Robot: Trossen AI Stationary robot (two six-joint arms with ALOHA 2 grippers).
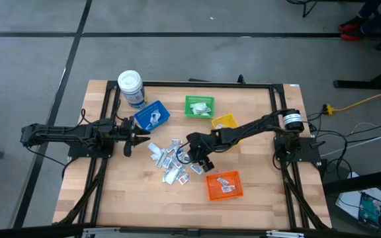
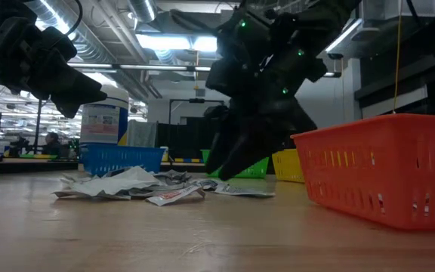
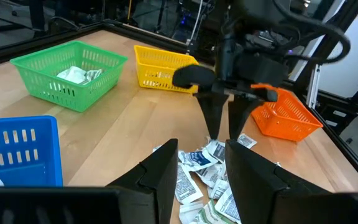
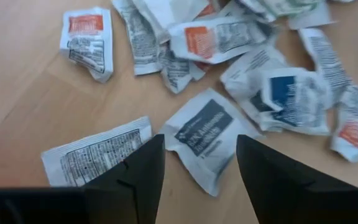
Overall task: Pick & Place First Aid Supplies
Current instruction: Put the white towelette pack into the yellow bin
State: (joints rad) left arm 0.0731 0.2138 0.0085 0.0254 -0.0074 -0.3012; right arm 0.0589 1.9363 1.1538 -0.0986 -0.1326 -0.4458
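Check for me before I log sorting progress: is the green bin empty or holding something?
Holding something: the green bin has white packets lying inside.

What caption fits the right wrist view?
Right hand, open, poised over a dark-labelled packet in the scattered pile.

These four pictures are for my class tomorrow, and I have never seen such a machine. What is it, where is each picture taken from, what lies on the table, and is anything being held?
It is a robot with two dark arms, each ending in a two-fingered end effector. One picture looks straight down, one looks level across the table, and two come from cameras on the wrists.

On the wooden table lie a pile of small first aid packets, four little bins (blue, green, yellow, orange) and a white-lidded jar.

The right end effector hangs open right over a dark-labelled packet. The left end effector waits open beside the blue bin. Neither holds anything.
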